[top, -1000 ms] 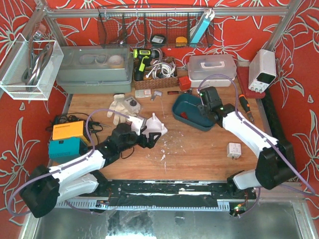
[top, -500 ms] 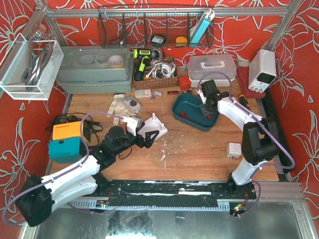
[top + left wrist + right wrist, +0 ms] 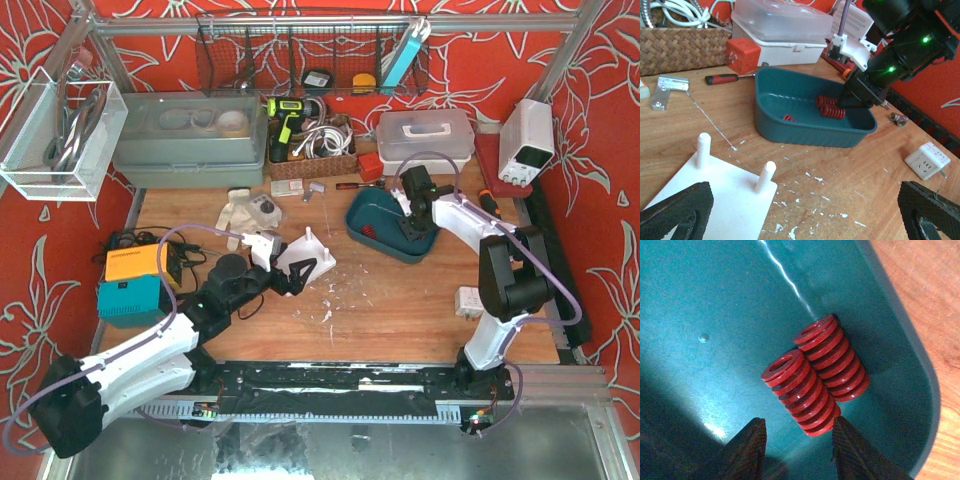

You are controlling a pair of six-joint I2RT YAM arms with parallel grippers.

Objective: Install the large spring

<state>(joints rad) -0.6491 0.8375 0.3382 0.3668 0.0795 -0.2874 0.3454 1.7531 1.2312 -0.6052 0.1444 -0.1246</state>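
Note:
Two large red springs lie side by side in the teal tray, away from a smaller red spring. My right gripper is open and low inside the tray, its fingers straddling the near end of the nearer large spring without touching it. The white peg plate lies on the table left of the tray, with two upright pegs in the left wrist view. My left gripper is open and empty at the plate's near edge.
A white power adapter lies right of centre. A screwdriver and a metal bracket lie behind the tray. A wicker basket, a white lidded box and gloves stand at the back. Orange and teal boxes are at the left.
My right gripper has dropped into the tray over the large springs. My left arm has shifted slightly; the plate has stayed put.

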